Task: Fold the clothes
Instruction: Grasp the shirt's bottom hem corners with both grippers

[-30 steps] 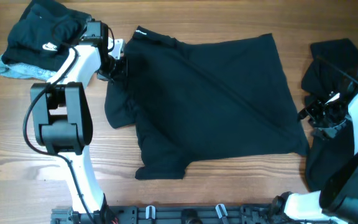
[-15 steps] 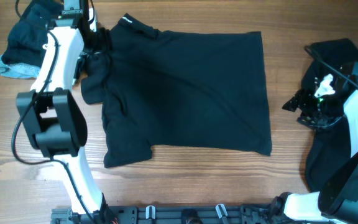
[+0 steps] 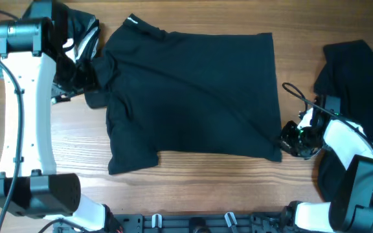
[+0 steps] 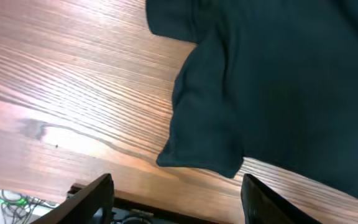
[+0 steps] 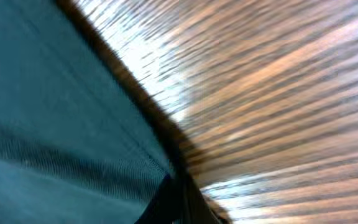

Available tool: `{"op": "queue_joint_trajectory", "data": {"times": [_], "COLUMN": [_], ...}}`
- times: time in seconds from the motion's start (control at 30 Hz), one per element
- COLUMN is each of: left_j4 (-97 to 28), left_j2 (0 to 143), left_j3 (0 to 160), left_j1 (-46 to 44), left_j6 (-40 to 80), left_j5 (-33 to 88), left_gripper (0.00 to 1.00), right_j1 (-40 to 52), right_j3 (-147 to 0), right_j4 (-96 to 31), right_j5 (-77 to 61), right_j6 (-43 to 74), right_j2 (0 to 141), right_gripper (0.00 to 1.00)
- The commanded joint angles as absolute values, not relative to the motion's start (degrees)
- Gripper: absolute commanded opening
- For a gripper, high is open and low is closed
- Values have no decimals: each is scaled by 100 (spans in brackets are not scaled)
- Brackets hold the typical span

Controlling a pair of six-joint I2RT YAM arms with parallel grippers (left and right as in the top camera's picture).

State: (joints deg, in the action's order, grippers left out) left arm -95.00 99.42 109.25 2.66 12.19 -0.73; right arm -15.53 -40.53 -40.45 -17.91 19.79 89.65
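Black shirt (image 3: pixel 193 97) edge blurs beside pinching right gripper (image 3: pixel 285 140).

Brown wooden table (image 3: pixel 206 184) with wavy grain lines. Bright shine on the wood in spots. Black rail (image 3: pixel 193 223) with small clips along the table's near edge.
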Motion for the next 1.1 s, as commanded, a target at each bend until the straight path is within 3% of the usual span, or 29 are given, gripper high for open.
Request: {"op": "queue_joint_trajectory", "data": {"times": [0.0, 0.17, 0.2, 0.23, 0.27, 0.47, 0.57, 0.63, 0.7, 0.73, 0.77, 0.9, 1.07], "left_j4": [-9651, -9649, -9515, -9360, -9174, -7041, -6289, -6031, -5994, -5975, -6029, -6755, -7695], "left_j2": [9780, 9738, 9719, 9712, 9706, 9708, 9708, 9708, 9708, 9708, 9708, 9404, 7894], "left_j3": [10969, 10359, 9810, 9476, 9111, 6278, 5181, 4794, 4571, 4508, 4488, 4491, 4491], "left_j1": [292, 290, 290, 290, 285, 266, 220, 209, 209, 209, 209, 209, 209], "left_j6": [1468, 1761, 1938, 2045, 2045, 2318, 2320, 2322, 2344, 2344, 2342, 2274, 2283], "left_j5": [-307, -285, -255, -200, -54, 875, 1461, 1678, 1699, 1712, 1719, 2182, 2292], "left_gripper": [65, 67, 68, 69, 69, 69, 69, 62, 45, 28, 4, 4, 4], "right_j1": [-1946, -2108, -2108, -2108, -2108, -2108, -2108, -2108, -2108, -2108, -2108, -2108, -2108], "right_j3": [-4355, -4480, -4480, -4480, -4480, -4480, -4480, -4480, -4480, -4480, -4480, -4480, -4480], "right_j4": [-4322, -4394, -4327, -4300, -4283, -4405, -4456, -4460, -4458, -4440, -4431, -4423, -4462], "right_j5": [-744, -696, -845, -1087, -1406, -2556, -2530, -2532, -2530, -2530, -2528, -2244, -2224], "right_j6": [2709, 2578, 2552, 2362, 2119, 1531, 1546, 1702, 1820, 1820, 1820, 1817, 1822], "right_j2": [9041, 9041, 9041, 9041, 9041, 8283, 7424, 7113, 7050, 7061, 7061, 7065, 7085], "right_gripper": [4, 4, 15, 32, 40, 44, 60, 65, 67, 68, 68, 69, 73]}}
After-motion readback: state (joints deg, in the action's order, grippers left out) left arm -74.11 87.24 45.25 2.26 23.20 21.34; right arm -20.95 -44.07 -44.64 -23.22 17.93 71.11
